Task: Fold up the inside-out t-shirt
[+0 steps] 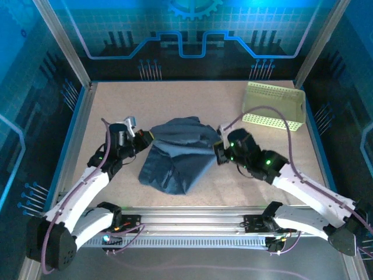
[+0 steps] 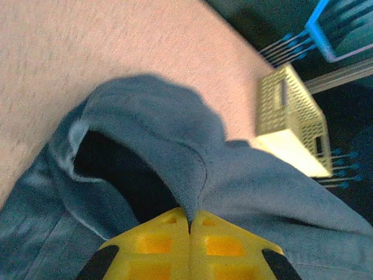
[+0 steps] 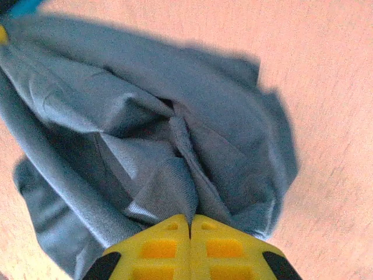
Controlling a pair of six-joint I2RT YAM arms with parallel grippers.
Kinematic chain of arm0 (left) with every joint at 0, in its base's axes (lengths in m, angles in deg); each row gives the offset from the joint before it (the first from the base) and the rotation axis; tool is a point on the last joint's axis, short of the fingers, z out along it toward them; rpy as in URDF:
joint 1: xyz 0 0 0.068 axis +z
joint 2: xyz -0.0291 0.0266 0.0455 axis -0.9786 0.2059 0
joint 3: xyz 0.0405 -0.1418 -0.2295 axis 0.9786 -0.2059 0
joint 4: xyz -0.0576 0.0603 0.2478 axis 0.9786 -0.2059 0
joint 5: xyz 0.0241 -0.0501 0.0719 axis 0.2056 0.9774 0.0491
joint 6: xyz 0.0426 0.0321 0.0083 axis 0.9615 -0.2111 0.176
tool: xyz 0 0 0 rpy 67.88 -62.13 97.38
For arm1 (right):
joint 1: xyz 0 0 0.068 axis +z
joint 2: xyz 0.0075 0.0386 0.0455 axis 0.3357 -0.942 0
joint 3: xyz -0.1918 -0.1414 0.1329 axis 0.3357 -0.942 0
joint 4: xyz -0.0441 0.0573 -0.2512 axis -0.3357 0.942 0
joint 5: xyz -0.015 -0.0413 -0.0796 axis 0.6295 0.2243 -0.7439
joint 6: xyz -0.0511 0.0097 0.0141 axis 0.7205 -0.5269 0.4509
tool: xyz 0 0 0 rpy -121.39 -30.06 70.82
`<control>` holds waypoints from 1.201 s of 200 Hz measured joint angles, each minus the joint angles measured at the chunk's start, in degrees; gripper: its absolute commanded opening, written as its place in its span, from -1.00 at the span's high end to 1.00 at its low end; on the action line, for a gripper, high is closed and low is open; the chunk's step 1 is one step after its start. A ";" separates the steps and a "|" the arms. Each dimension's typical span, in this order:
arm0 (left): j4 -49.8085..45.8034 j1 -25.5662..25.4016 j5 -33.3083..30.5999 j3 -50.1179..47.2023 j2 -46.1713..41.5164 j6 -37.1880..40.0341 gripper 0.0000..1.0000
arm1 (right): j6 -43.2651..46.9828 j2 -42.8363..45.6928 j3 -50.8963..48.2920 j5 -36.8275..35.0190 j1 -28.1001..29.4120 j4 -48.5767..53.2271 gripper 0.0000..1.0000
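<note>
Around bunched t-shirt (image 1: 178, 156), apparently open table (image 1: 175, 100)

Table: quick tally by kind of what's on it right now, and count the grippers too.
t-shirt, dark slate-blue: 1
basket, pale yellow-green: 1
grippers: 2, left gripper and right gripper, each shut on the t-shirt
Total: 4

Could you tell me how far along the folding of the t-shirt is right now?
It looks early. Done: no neat fold shows, and the t-shirt is a wrinkled bunch in the middle of the table. In hand: the left gripper and the right gripper are each shut on fabric at opposite sides of it. Left: spreading it flat and making every fold.
</note>
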 measured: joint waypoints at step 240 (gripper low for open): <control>0.94 0.00 4.70 -10.27 5.79 -0.35 1.00 | -9.38 -30.93 7.54 -3.78 7.34 6.99 0.25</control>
